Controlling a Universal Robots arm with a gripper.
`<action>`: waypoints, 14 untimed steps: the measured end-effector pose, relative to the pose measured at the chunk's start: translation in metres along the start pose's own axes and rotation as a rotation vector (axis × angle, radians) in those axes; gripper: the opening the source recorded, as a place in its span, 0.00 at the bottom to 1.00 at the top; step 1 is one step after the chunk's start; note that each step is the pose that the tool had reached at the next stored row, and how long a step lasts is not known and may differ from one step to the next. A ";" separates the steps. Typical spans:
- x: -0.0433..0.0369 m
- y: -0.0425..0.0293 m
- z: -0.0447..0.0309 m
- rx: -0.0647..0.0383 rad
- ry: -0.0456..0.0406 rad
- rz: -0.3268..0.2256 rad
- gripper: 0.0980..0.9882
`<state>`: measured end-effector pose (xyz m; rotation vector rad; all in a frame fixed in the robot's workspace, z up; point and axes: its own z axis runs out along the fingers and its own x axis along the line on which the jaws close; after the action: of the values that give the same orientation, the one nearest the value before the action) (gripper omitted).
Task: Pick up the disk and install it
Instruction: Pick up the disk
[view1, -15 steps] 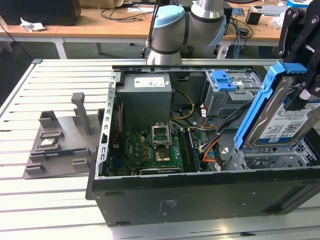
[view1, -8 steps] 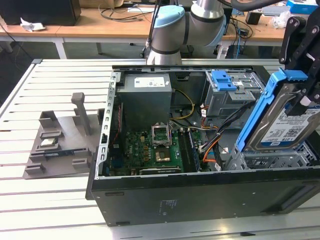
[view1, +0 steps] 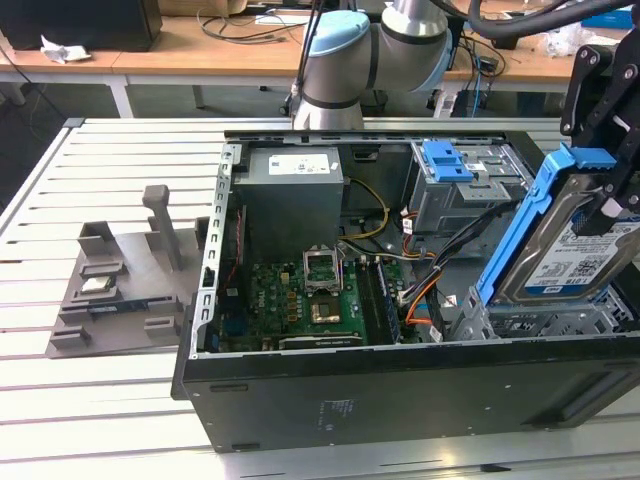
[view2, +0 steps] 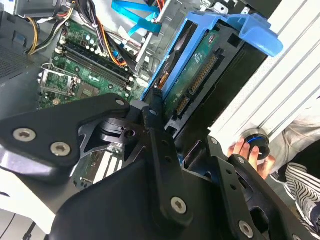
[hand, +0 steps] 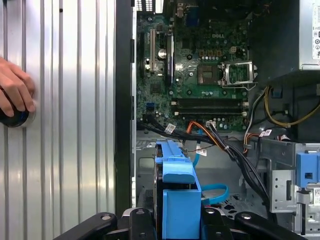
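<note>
The disk (view1: 572, 252) is a silver drive with a blue-and-white label in a blue plastic carrier. It hangs tilted on edge over the grey drive bay (view1: 545, 322) at the exterior view's right end of the open computer case (view1: 400, 395). My black gripper (view1: 608, 212) is shut on it from above. In the second wrist view the gripper (view2: 165, 117) clamps the disk (view2: 200, 70), whose green circuit board and connectors show. In the first wrist view the gripper (hand: 177, 222) holds the blue carrier (hand: 177, 192) above the case floor.
Inside the case lie the green motherboard (view1: 300, 300), a grey power-supply box (view1: 293, 195), cable bundles (view1: 440, 260) and a grey cage with a blue latch (view1: 462, 180). A grey fixture (view1: 120, 285) sits at the exterior view's left. A person's hand (hand: 15, 95) rests on a black knob beside the case.
</note>
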<state>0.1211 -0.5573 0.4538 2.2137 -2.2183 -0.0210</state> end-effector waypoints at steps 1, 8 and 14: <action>-0.0019 -0.0017 0.0020 0.000 0.0010 0.000 0.30; -0.0094 -0.0087 0.0101 0.000 0.0062 0.000 0.30; -0.0096 -0.0096 0.0107 0.000 0.0064 0.000 0.30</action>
<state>0.1306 -0.5477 0.4430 2.2105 -2.2153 -0.0138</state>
